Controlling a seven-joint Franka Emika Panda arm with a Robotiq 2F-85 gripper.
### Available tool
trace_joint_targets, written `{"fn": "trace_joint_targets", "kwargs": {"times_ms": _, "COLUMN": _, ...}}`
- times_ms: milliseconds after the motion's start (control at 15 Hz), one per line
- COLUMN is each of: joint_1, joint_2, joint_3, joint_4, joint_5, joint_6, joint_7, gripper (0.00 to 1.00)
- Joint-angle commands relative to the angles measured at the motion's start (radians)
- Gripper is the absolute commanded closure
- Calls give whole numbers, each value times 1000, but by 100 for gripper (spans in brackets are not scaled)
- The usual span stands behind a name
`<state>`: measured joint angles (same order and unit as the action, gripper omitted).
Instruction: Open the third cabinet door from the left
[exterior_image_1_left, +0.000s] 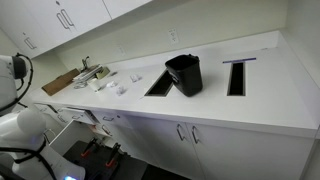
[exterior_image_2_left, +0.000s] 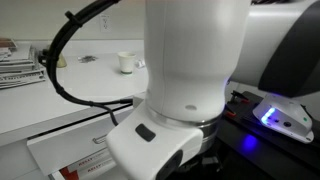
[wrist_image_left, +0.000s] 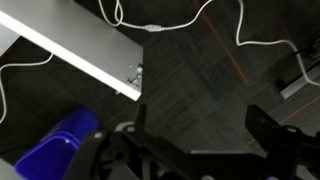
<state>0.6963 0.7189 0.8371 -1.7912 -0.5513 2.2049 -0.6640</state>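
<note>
A white base-cabinet door (exterior_image_1_left: 74, 131) stands swung open under the counter at the left. I cannot count from here whether it is the third from the left. In the wrist view it is a white slab (wrist_image_left: 70, 52) seen edge-on, with a short silver handle (wrist_image_left: 135, 73) at its near corner. It also shows in an exterior view (exterior_image_2_left: 60, 152) behind my arm. My gripper (wrist_image_left: 200, 130) is open and empty over dark carpet, below and to the right of the handle, not touching the door. The gripper is hidden in both exterior views.
My white arm (exterior_image_2_left: 190, 70) fills the near view. On the white counter (exterior_image_1_left: 250, 95) stand a black bin (exterior_image_1_left: 184, 74) and a cup (exterior_image_2_left: 126, 61). Closed doors with handles (exterior_image_1_left: 187, 133) are to the right. A blue container (wrist_image_left: 55, 150) and white cables (wrist_image_left: 215, 25) lie on the floor.
</note>
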Motion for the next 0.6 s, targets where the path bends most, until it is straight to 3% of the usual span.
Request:
{"fn": "trace_joint_targets", "kwargs": {"times_ms": 0, "joint_1": 0, "joint_2": -186, "joint_3": 3, "joint_4": -60, "joint_5": 123, "joint_6": -237, "joint_7": -88, "gripper": 0}}
{"fn": "trace_joint_targets", "kwargs": {"times_ms": 200, "joint_1": 40, "joint_2": -263, "joint_3": -13, "joint_4": -34, "joint_5": 143, "joint_6": -452, "joint_7": -146, "gripper": 0}}
{"fn": "trace_joint_targets", "kwargs": {"times_ms": 400, "joint_1": 92, "joint_2": -292, "joint_3": -31, "joint_4": -10, "joint_5": 92, "joint_6": -621, "joint_7": -191, "gripper": 0}}
{"fn": "trace_joint_targets", "kwargs": {"times_ms": 467, "joint_1": 80, "joint_2": -266, "joint_3": -34, "joint_4": -10, "joint_5": 126, "joint_6": -546, "joint_7": -164, "gripper": 0}}
{"fn": "trace_joint_targets", "kwargs": {"times_ms": 533, "joint_1": 92, "joint_2": -276, "joint_3": -37, "joint_4": -10, "joint_5": 117, "joint_6": -578, "joint_7": -170, "gripper": 0}}
